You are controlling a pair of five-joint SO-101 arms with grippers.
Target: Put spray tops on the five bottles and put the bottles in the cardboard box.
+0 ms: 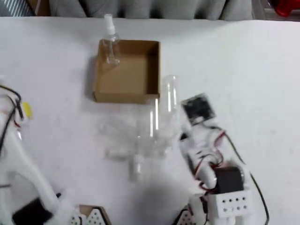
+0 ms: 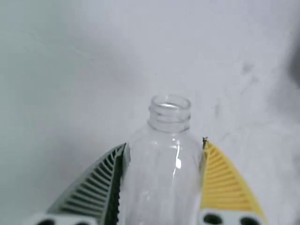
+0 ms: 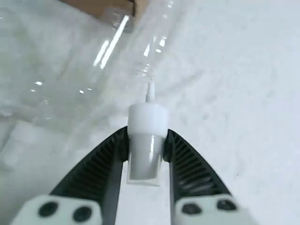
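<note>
One capped bottle (image 1: 111, 47) stands in box (image 1: 133, 77), 11 o'clock corner.
Clear loose bottles (image 1: 157, 124) lie heaped on white table (image 1: 243, 61) just beside box, at its 6 o'clock. Fingers clamped both sides: left gripper (image 2: 165, 144) on clear uncapped bottle (image 2: 169, 112), neck open; right gripper (image 3: 146, 133) on white spray top (image 3: 148, 117), at box's 5 o'clock, near heap. Grey backdrop (image 1: 154, 8) along table's 12 o'clock edge.

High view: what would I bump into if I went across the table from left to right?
Left arm → cardboard box → clear bottle just past the box → right arm.
</note>
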